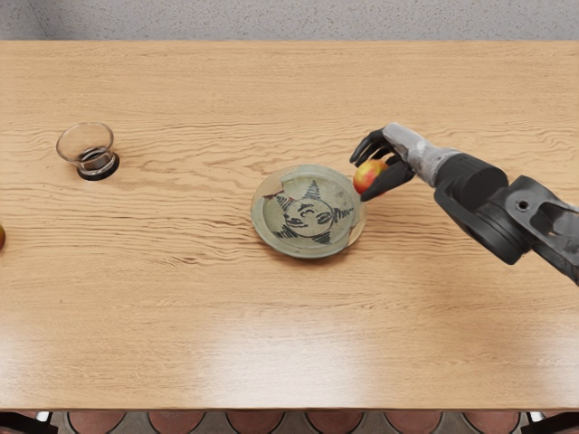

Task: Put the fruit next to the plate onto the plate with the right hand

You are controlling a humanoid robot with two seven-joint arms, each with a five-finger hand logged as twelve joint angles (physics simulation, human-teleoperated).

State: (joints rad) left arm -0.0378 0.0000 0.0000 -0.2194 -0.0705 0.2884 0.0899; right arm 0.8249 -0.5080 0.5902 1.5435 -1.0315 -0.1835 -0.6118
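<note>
A red-and-yellow fruit sits in the curled fingers of my right hand, whose arm comes in from the right edge. The fruit hovers at the right rim of the plate, a greenish dish with a dark face drawing in the middle of the table. I cannot tell whether the fruit touches the rim. The left arm does not show.
A glass cup on a dark coaster stands at the left of the table. A small reddish object peeks in at the left edge. The wooden table's front edge runs along the bottom.
</note>
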